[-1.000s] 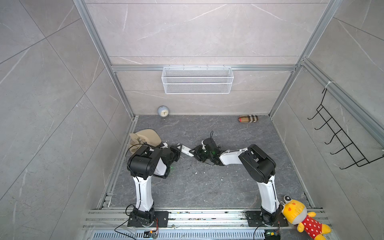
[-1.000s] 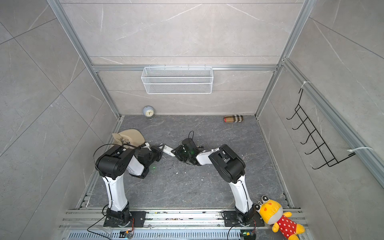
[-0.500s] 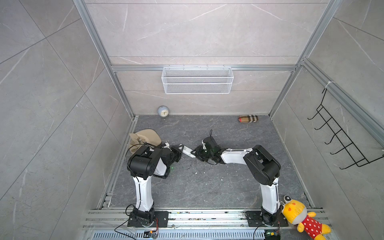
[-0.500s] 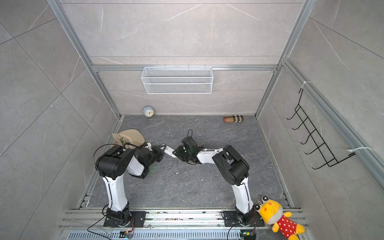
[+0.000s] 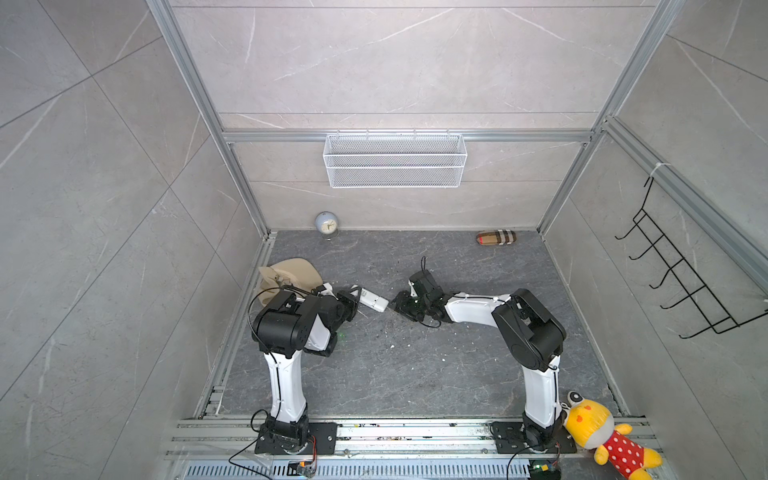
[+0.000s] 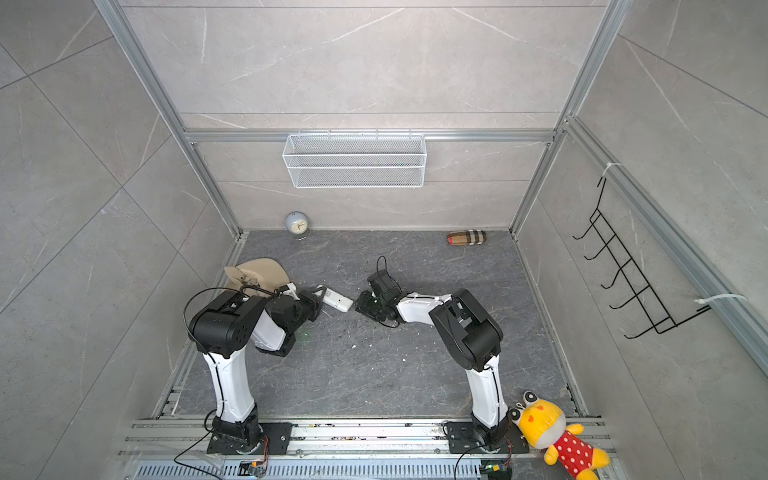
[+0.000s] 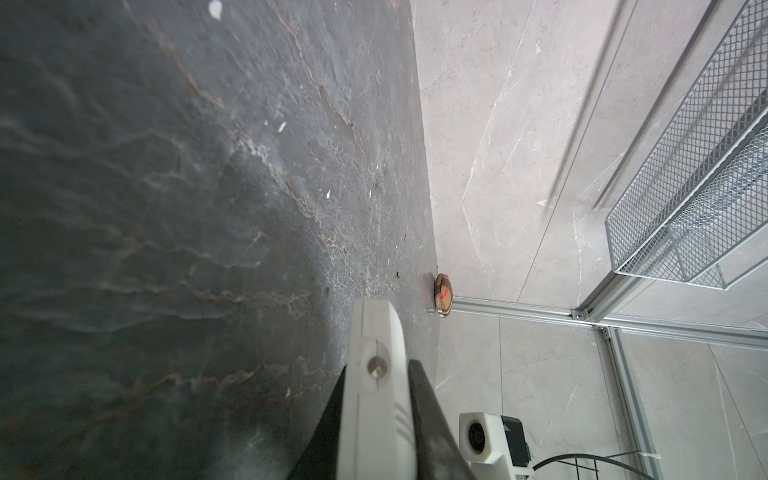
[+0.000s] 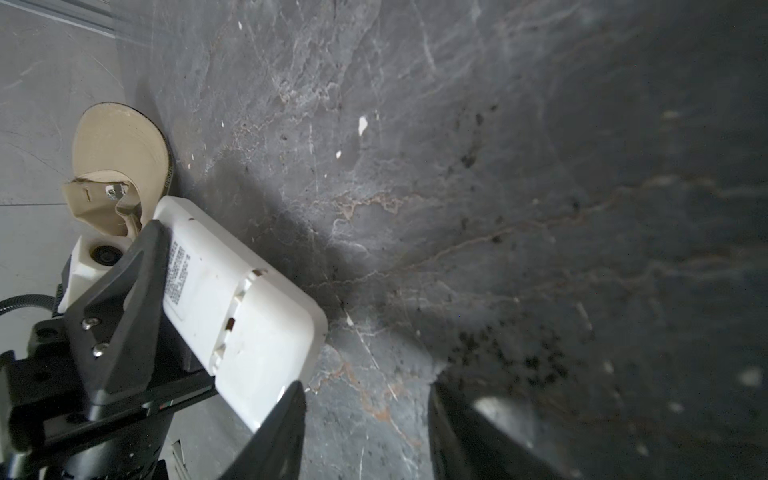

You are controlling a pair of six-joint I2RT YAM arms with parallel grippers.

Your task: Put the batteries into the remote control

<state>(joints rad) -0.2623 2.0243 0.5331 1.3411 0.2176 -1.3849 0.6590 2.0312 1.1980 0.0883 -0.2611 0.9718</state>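
**Grip.** Your left gripper (image 5: 349, 298) is clamped across the white oblong plastic remote control (image 8: 249, 316). It holds the remote just above the floor, left of centre, with the plain back and its rectangular cover facing the right wrist camera. Your right gripper (image 8: 365, 386) has its jaws parted with nothing between them, and one finger is close beside the remote's free end.

**Batteries.** I cannot find the small dark cylindrical batteries in any view. They may be under the cover, but the pictures do not settle it.

**Risks.**
- Small notches show along the cover seam, so in my judgement the cover may not be fully home. A nudge from your right finger could spring it.
- The remote is held near one end, with a long overhang. A push on the free end could lever it round or pull it out of the clamp.
- If it drops, it lands on hard stone, and any loose cell would roll among the debris, where it would be hard to pick out.
- Closing the right jaws from here would catch only the remote's corner.

**Surface.** The dark grey veined stone-look floor (image 5: 415, 374) is flat and hard, and it is littered with white specks (image 5: 392, 345) around the middle.

**Room.**
- A beige cloth cap (image 5: 286, 272) lies at the left, just behind your left arm.
- A small round pale-blue alarm clock (image 5: 326, 222) stands at the far wall, left.
- A tan plaid pouch (image 5: 496, 237) lies at the far wall, right.
- A white wire-mesh basket (image 5: 395, 160) hangs on the far wall.
- A black wire hook rack (image 5: 681, 274) hangs on the right wall.
- A yellow plush toy in a red spotted outfit (image 5: 602, 432) sits at the near right, by the rail.
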